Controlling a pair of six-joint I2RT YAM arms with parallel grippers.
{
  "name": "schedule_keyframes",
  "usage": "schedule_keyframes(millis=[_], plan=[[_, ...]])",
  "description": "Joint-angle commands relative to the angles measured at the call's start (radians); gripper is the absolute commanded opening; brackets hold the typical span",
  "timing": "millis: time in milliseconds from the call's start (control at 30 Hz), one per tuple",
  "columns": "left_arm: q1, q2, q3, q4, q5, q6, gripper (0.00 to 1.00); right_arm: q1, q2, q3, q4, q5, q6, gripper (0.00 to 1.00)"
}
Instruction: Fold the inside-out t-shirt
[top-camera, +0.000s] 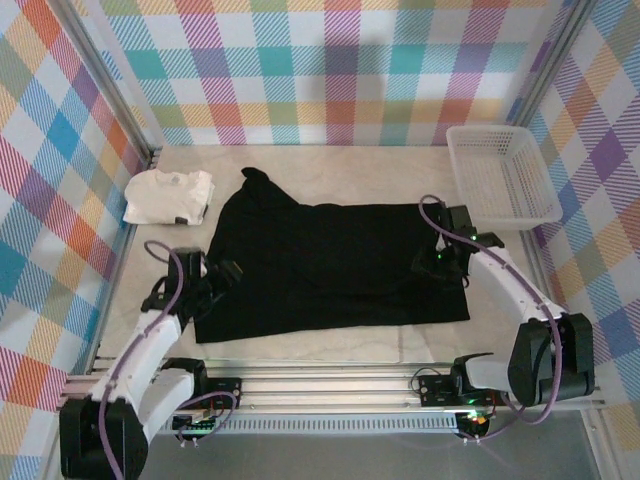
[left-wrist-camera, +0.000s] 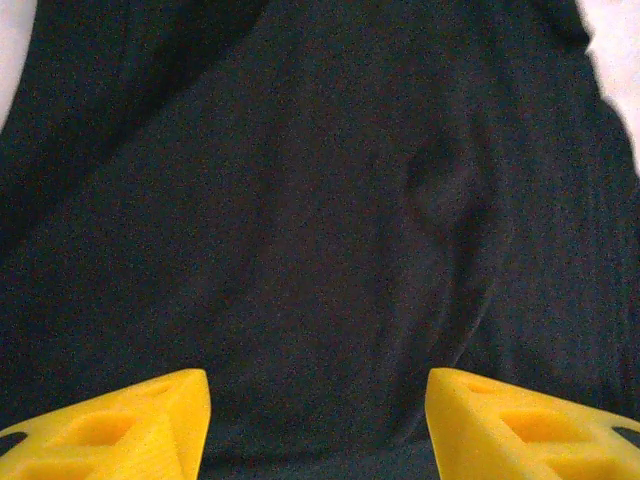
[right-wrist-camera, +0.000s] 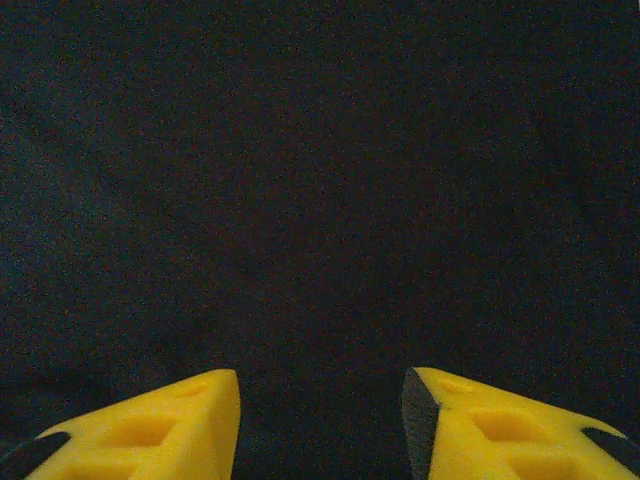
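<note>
The inside-out t-shirt (top-camera: 330, 265) is a large black cloth lying mostly flat across the middle of the table, with a bunched part at its far left corner. My left gripper (top-camera: 228, 276) sits at the shirt's left edge. In the left wrist view its yellow fingers (left-wrist-camera: 130, 425) stand apart over dark wrinkled cloth (left-wrist-camera: 320, 200), and the left gripper (left-wrist-camera: 318, 385) is open. My right gripper (top-camera: 432, 264) rests over the shirt's right edge. In the right wrist view the right gripper (right-wrist-camera: 320, 385) is open, with black cloth (right-wrist-camera: 320, 180) showing between and beyond its fingers.
A smaller white folded t-shirt (top-camera: 170, 195) lies at the far left, just beyond the black one. A white plastic basket (top-camera: 505, 175) stands at the far right. Checked walls close in the table on three sides, and a metal rail (top-camera: 330, 380) runs along the near edge.
</note>
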Motion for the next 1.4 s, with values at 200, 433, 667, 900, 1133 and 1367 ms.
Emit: schedule_keyframes(millis=[200, 433, 667, 900, 1133, 1367], plan=[[-0.006, 0.465, 0.339, 0.261, -0.066, 0.055, 0.60, -0.055, 0.526, 0.467, 0.120, 0.201, -0.138, 0.64], [-0.015, 0.550, 0.402, 0.248, -0.036, 0.069, 0.60, -0.091, 0.787, 0.723, 0.055, 0.235, -0.170, 0.64], [-0.019, 0.567, 0.402, 0.231, -0.041, 0.096, 0.60, -0.122, 0.920, 0.881, -0.028, 0.249, -0.198, 0.65], [-0.019, 0.587, 0.420, 0.222, -0.037, 0.113, 0.60, -0.135, 1.012, 0.980, -0.104, 0.225, -0.207, 0.65], [-0.019, 0.605, 0.447, 0.211, -0.049, 0.130, 0.61, -0.138, 1.081, 1.055, -0.162, 0.179, -0.212, 0.59], [-0.018, 0.672, 0.524, 0.204, -0.068, 0.140, 0.61, -0.138, 1.115, 1.096, -0.177, 0.165, -0.226, 0.24]])
